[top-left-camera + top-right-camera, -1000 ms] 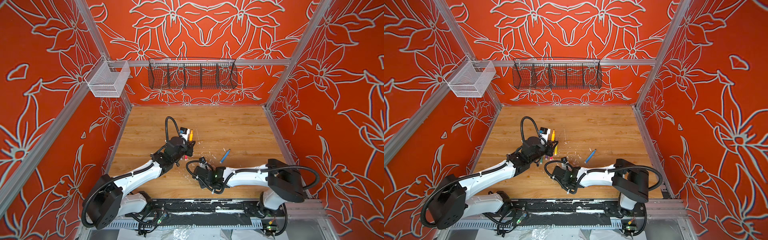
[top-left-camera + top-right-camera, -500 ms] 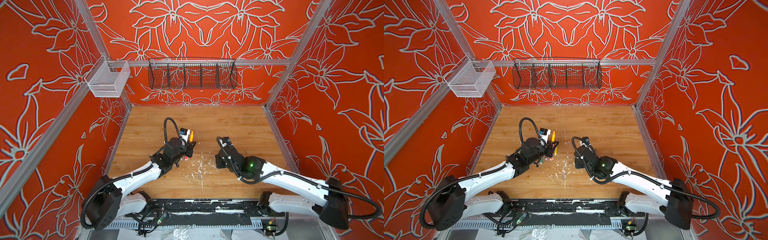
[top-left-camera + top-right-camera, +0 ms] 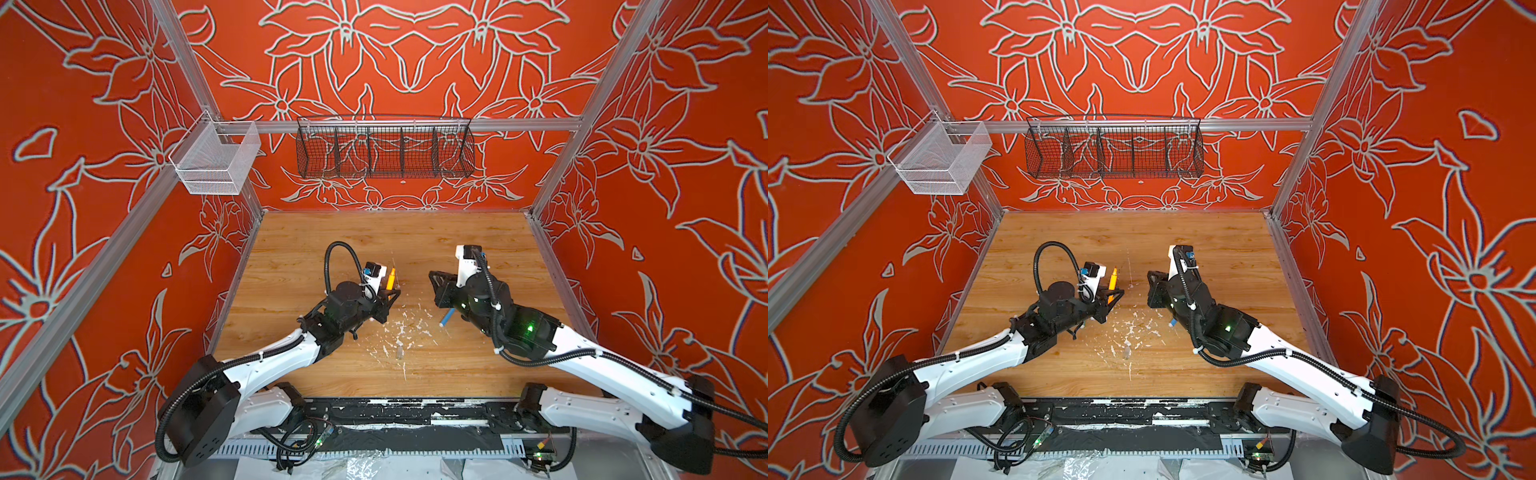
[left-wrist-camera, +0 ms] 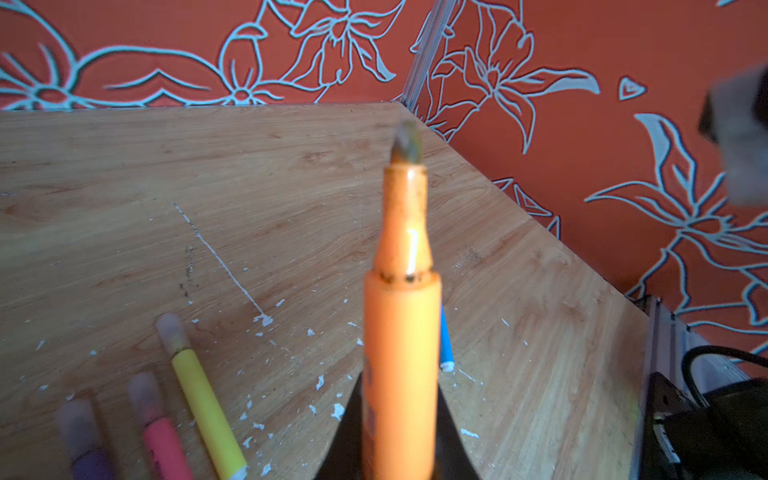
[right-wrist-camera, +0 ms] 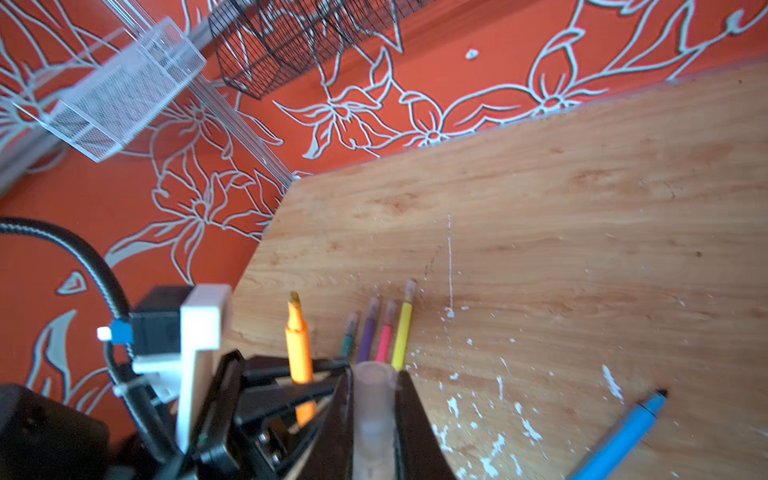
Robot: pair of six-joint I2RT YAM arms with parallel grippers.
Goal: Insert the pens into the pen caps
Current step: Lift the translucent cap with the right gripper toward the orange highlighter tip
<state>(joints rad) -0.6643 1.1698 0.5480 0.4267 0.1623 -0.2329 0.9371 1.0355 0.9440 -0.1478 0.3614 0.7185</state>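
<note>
Both arms loaded: right gripper (image 5: pixel 374 440), clamped on a clear cap (image 5: pixel 373 388), has swung up to face left gripper (image 4: pixel 399 449), which grips the orange pen (image 4: pixel 401 291) tip-up. Capping appears imminent.

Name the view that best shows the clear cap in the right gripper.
The right wrist view: the clear cap stands close up, clamped in the shut right gripper. Neither top view nor the left wrist view shows it clearly.
</note>
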